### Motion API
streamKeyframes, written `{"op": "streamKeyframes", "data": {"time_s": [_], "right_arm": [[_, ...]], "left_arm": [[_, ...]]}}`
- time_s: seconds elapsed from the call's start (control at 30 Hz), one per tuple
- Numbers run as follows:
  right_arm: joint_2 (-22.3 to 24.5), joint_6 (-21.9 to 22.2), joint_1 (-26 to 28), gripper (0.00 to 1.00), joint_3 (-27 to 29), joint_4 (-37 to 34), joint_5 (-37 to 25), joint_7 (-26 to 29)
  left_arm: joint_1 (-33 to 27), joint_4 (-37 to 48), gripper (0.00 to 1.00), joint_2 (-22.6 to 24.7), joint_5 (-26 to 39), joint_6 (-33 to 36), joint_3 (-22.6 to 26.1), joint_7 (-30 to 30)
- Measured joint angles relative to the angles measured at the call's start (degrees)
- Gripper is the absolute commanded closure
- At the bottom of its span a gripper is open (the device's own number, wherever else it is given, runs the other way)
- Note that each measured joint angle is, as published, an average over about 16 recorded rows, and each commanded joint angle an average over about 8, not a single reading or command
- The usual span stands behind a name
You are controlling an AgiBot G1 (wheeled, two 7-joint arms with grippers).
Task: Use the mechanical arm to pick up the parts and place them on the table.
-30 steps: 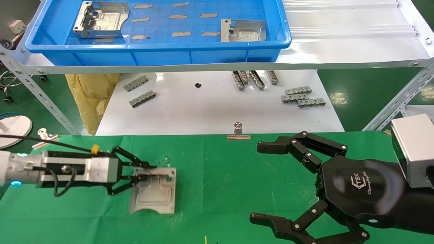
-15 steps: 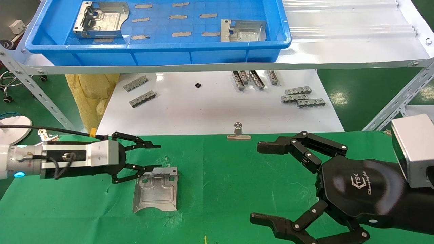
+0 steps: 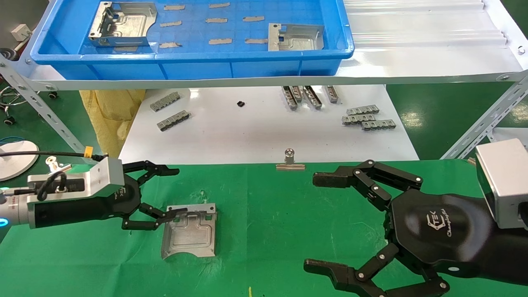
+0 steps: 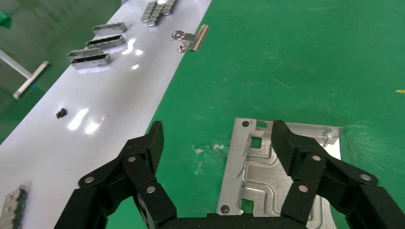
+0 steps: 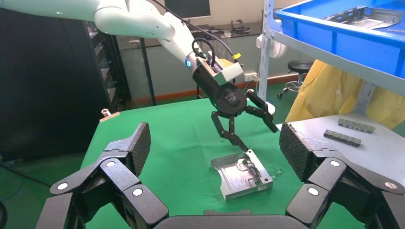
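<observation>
- Head view: one part (image 3: 189, 229) lies flat on the table (image 3: 264, 214), on the robot's left side and well apart from the binder clip (image 3: 290, 161) at the cloth's far edge. Two more parts (image 3: 122, 24) (image 3: 295, 37) rest in the blue tray (image 3: 194, 66) on the shelf above.
- Left gripper (image 3: 165, 192): fingers spread wide, holding nothing. It hangs just beside the plate's flanged far edge; one fingertip (image 3: 175, 212) overlaps that corner. Whether it touches cannot be told from the head view.
- Left wrist view: the plate (image 4: 267, 176) sits under one finger (image 4: 296, 157); the other finger (image 4: 143, 157) is over bare cloth.
- Right gripper (image 3: 330, 222): fingers wide apart, empty, over the right of the table, well apart from the plate.
- Handling, judged: stamped sheet metal, so stiff and not fragile, probably light for its area. The bright, smooth faces look slippery, and thin edges give little bite.
- Lying flat on cloth, the plate offers no gap beneath it, so a pinch across its faces looks awkward.
- Recommended hold: the folded, holed flange (image 3: 194, 208), which stands up from the flat face, as the right wrist view (image 5: 229, 162) confirms. Ribs may help to stop sliding.
- Risk: a plate held by one edge may swing or tilt; the wrinkled cloth may snag a corner.
</observation>
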Motion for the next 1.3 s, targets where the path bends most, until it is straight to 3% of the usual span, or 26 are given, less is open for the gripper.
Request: {"op": "streamKeyframes", "data": {"time_s": [0.53, 1.3], "right_arm": [[0.0, 0.0, 0.0, 0.0, 0.0, -0.01, 0.0, 0.0], [0.0, 0.0, 0.01, 0.0, -0.01, -0.01, 0.01, -0.01]], "left_arm": [[2.09, -5.2, 0.0, -1.27, -1.22, -0.49, -1.39, -2.69], [14.38, -33.6, 0.0, -8.88, -9.58, -2.44, -10.5, -22.86]]}}
